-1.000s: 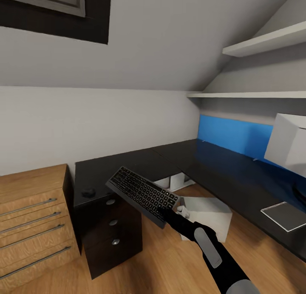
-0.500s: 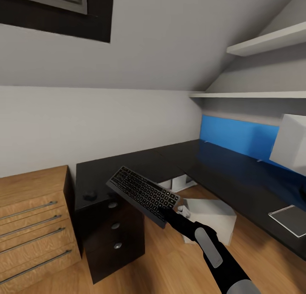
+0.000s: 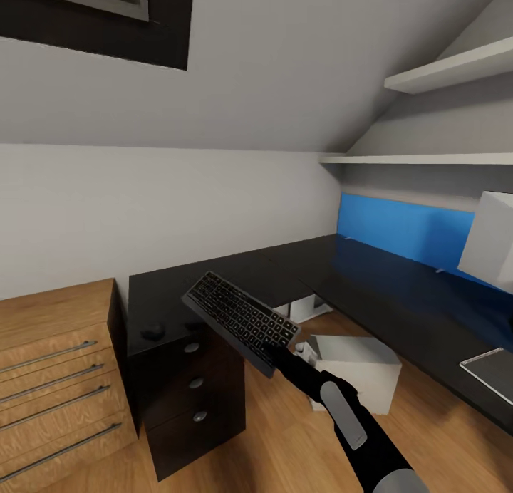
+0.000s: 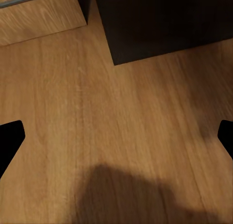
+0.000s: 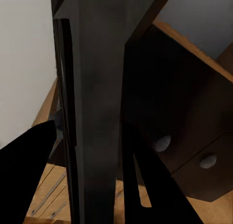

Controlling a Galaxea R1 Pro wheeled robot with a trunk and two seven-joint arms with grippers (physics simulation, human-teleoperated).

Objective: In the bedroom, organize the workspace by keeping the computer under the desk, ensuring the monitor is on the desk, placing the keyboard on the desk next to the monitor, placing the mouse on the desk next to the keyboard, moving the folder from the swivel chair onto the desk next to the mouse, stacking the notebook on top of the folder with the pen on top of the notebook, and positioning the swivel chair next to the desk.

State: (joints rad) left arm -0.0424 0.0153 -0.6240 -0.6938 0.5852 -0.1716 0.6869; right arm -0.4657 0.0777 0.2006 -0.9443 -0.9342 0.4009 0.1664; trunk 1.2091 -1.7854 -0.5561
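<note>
Right gripper [image 3: 274, 352] clamped on tilted keyboard [image 3: 239, 319], above desk [image 3: 214, 279] corner near mouse [image 3: 152, 331]; left gripper [image 4: 116, 141] spread wide over floor [image 4: 97, 117].

Right gripper [image 3: 274, 352] jaws clamped, arm outstretched

The room was evenly and softly lit, with no visible lamp and no hard glare. The white wall [image 3: 164, 215] and sloped ceiling [image 3: 285, 58] were bright and flat. The black desk [image 3: 285, 272] showed a faint blue sheen from the blue panel [image 3: 406, 229] behind it. Straight lines bent slightly toward the edges of the head view. In the left wrist view, a soft, blurred shadow [image 4: 131, 195] fell across the wood floor [image 4: 97, 102]. The right wrist view was dim, and the keyboard [image 5: 92, 112] close to the lens looked smeared and out of focus.
</note>
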